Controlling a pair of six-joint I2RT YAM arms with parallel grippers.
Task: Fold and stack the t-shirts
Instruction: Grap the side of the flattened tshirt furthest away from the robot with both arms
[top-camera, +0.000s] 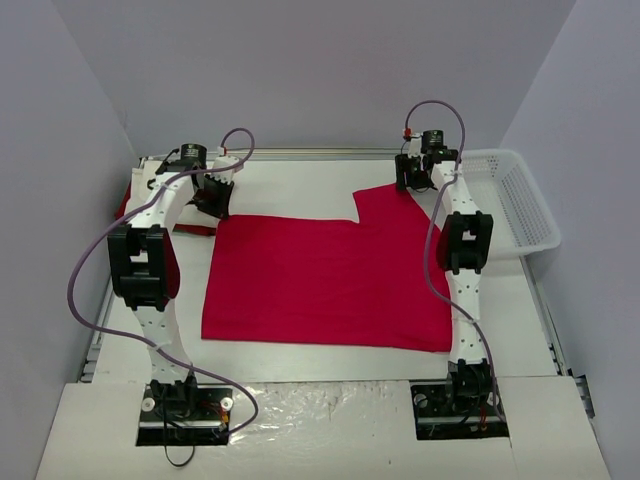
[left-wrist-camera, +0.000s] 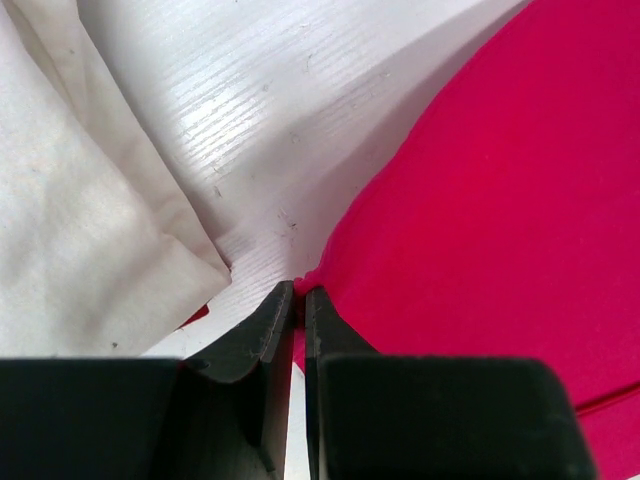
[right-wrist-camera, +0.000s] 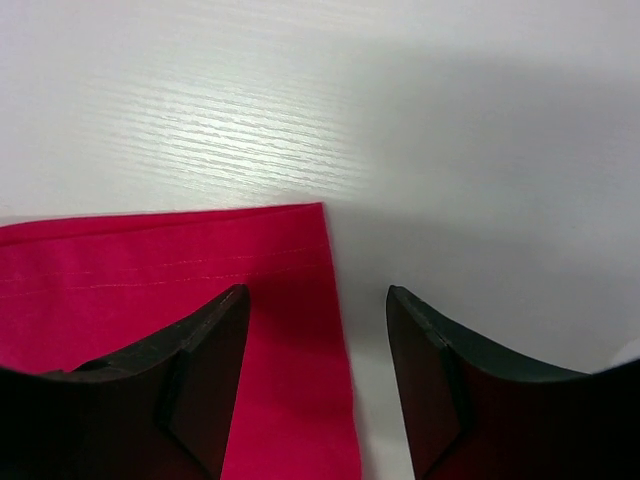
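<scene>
Red t-shirt (top-camera: 320, 280) long axis left-right, sleeve far | left gripper (left-wrist-camera: 297, 300) pinches it | right gripper (right-wrist-camera: 316, 292) spread

Lattice basket (top-camera: 522, 200) sits at far right of table (top-camera: 320, 365).

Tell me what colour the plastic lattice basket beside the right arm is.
White. The plastic lattice basket shows best in the top external view.

Pale grey walls (top-camera: 300, 60); white table (top-camera: 300, 195)
</scene>
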